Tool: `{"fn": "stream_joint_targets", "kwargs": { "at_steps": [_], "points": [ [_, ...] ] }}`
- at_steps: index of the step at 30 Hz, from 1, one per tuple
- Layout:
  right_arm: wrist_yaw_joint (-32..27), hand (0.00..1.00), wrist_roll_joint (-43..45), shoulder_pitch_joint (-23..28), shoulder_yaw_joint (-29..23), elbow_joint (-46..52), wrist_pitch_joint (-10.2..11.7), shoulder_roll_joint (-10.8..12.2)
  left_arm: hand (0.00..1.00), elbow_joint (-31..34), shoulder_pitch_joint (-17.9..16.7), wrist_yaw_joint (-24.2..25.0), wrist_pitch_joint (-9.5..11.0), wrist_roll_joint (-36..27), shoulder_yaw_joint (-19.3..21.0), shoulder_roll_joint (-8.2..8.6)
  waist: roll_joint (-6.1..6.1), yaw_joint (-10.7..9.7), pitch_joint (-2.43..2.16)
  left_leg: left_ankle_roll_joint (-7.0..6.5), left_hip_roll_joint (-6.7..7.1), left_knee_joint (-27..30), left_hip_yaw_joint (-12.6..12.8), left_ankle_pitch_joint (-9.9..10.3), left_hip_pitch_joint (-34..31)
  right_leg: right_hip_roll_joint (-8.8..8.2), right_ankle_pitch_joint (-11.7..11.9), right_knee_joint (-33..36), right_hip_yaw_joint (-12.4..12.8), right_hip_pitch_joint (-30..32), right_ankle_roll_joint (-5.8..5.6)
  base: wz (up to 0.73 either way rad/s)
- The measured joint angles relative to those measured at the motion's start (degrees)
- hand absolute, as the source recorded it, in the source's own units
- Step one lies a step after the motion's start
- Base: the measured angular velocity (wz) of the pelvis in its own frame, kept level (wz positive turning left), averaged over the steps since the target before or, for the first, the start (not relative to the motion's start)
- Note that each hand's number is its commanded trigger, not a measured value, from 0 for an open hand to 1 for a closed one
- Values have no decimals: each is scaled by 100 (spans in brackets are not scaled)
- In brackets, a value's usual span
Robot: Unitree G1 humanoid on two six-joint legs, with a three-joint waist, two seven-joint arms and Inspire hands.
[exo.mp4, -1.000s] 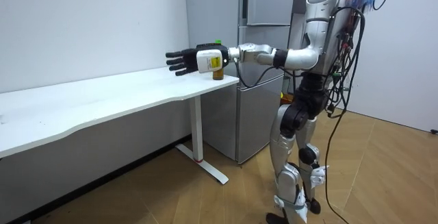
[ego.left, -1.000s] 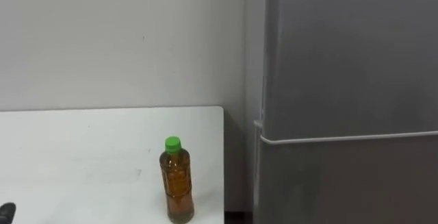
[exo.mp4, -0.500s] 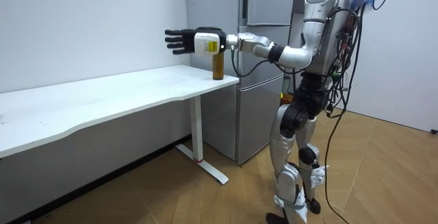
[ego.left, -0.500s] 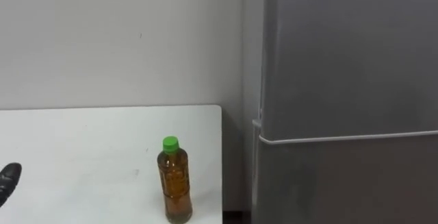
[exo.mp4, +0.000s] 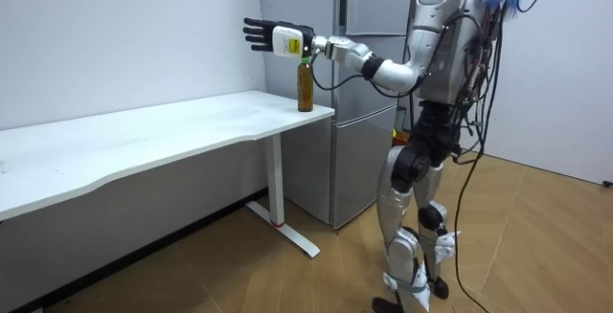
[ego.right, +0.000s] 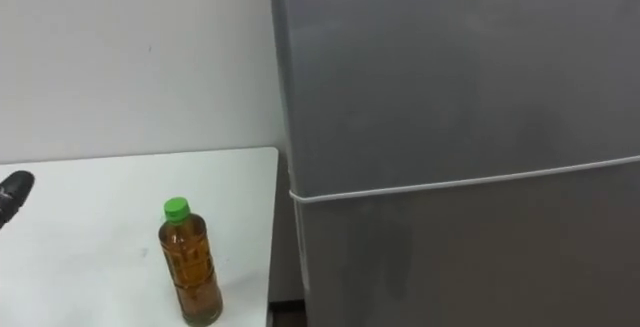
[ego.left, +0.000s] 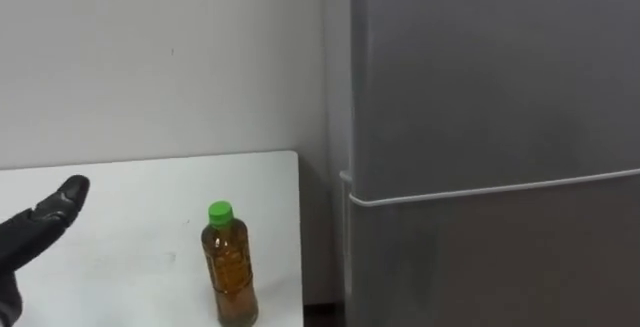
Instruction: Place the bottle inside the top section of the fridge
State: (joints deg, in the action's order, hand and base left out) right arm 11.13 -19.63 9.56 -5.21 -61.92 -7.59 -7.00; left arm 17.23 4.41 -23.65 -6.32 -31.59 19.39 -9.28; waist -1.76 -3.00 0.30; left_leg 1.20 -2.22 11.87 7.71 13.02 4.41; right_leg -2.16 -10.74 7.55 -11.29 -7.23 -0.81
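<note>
Amber bottle [ego.left: 229, 265] with a green cap stands upright on the white bench [ego.left: 120, 197], near the corner beside the closed grey fridge [ego.left: 480, 87]. The left hand [ego.left: 35, 229], fingers straight and spread, grasping nothing, hovers above the bench, apart from the bottle. The robot stands before the fridge.

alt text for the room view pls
A humanoid robot stands by a grey fridge, its left hand held out open above the white table, near but not touching the upright amber bottle at the table's end. The fridge is shut.
</note>
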Motion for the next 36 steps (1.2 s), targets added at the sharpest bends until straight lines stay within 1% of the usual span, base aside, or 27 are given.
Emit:
{"fn": "stream_joint_targets", "kwargs": {
  "at_steps": [2, 3, 5, 8, 10, 11, 12, 16, 17, 20, 22, 25, 26, 30, 31, 33, 36],
  "points": [
    [-5, 0, -13, -69, 5, -83, 0, 2, 0, 235, 74, 79, -69, -5, -199, 1, -4, -40, -2, 0, 0, -1, 2, 0, -38, 0, 1, 11, -36, 10, -1, 0],
    [-12, 0, -13, -82, 9, -88, 1, 2, 0, 303, 103, 98, -70, -22, -268, 1, -6, -44, -3, 0, 0, -2, 1, 0, -52, 0, 1, 13, -40, 22, -1, 3],
    [-37, 0, -14, -138, 61, -145, 4, -3, 0, 502, 174, 264, -71, -22, -500, 1, -22, -128, -3, 0, -2, -4, 0, 0, -55, 0, 3, 21, -34, 25, -1, 2],
    [-42, 0, -21, -188, 67, -236, 10, -14, 0, 501, 330, 417, -77, -23, -692, 1, -77, -152, -3, 0, -5, -41, 19, 0, 31, 5, 3, 23, -1, -24, 0, -8],
    [-43, 0, -25, -202, 112, -236, 3, -19, 0, 501, 413, 473, -86, -28, -845, 2, -82, -222, -6, 0, -8, -47, 18, 0, 56, 7, 3, 23, 20, -41, 0, -3],
    [-46, 0, -26, -244, 157, -248, -3, -24, 0, 501, 459, 527, -87, -28, -955, 2, -73, -282, 6, 0, -8, -60, 18, 0, 97, 6, 3, 23, 26, -77, -1, 0],
    [-47, 0, -25, -291, 184, -265, -9, -24, 0, 497, 459, 591, -106, -28, -1032, 2, -70, -301, 19, 0, -8, -68, 24, 0, 130, 6, 3, 23, 39, -100, -1, 0],
    [-44, 0, -21, -297, 226, -267, -10, -10, 0, 471, 459, 811, -243, -38, -1207, 6, -52, -355, 32, 0, -12, -65, 69, 0, 140, 7, 3, 26, 65, -82, 0, -7],
    [-42, 0, -23, -298, 226, -274, -11, -11, 0, 442, 459, 852, -254, -37, -1283, 7, -43, -357, 37, 0, -15, -59, 92, 0, 140, 9, 4, 32, 113, -72, 0, -10],
    [-42, 0, -37, -314, 242, -273, -22, -13, 0, 401, 459, 972, -309, -44, -1365, 45, -34, -359, 39, 0, -14, -57, 116, 0, 127, 11, 4, 35, 164, -5, 0, -6],
    [-40, 0, -41, -328, 241, -263, -74, -13, 0, 387, 459, 1015, -334, -42, -1424, 81, -31, -370, 39, 0, -12, -58, 116, 0, 118, 13, 5, 25, 173, 5, -3, -2],
    [-24, 0, -51, -344, 284, -250, -80, -20, 0, 314, 460, 1094, -367, -55, -1523, 104, -31, -431, 29, 0, -12, -57, 117, 0, 115, 16, 5, 22, 166, 5, -3, 0],
    [-9, 0, -53, -363, 284, -250, -89, -23, 0, 274, 463, 1117, -408, -85, -1528, 110, -39, -472, 22, 0, -12, -57, 119, 0, 112, 17, 5, 23, 161, 15, -3, 0],
    [6, 0, -60, -362, 281, -235, -125, -29, 0, 152, 546, 1273, -590, -150, -1528, 142, -63, -509, 5, 0, -14, -61, 137, 0, 112, 16, 6, 29, 165, 24, -3, -3],
    [6, 0, -59, -366, 280, -233, -127, -29, 0, 84, 615, 1312, -623, -153, -1535, 167, -64, -531, 4, 0, -15, -62, 137, 0, 111, 16, 6, 32, 160, 17, -3, 0],
    [3, 0, -57, -381, 283, -230, -129, -29, 0, -50, 745, 1316, -642, -157, -1579, 167, -70, -573, 1, 0, -15, -63, 136, 0, 114, 16, 7, 39, 162, -17, -3, 0],
    [-5, 0, -58, -380, 282, -199, -134, -29, 0, -241, 956, 1356, -724, -167, -1627, 167, -79, -627, -4, 0, -15, -93, 140, 0, 132, 16, 8, 39, 178, -20, -3, -2]
  ]
}}
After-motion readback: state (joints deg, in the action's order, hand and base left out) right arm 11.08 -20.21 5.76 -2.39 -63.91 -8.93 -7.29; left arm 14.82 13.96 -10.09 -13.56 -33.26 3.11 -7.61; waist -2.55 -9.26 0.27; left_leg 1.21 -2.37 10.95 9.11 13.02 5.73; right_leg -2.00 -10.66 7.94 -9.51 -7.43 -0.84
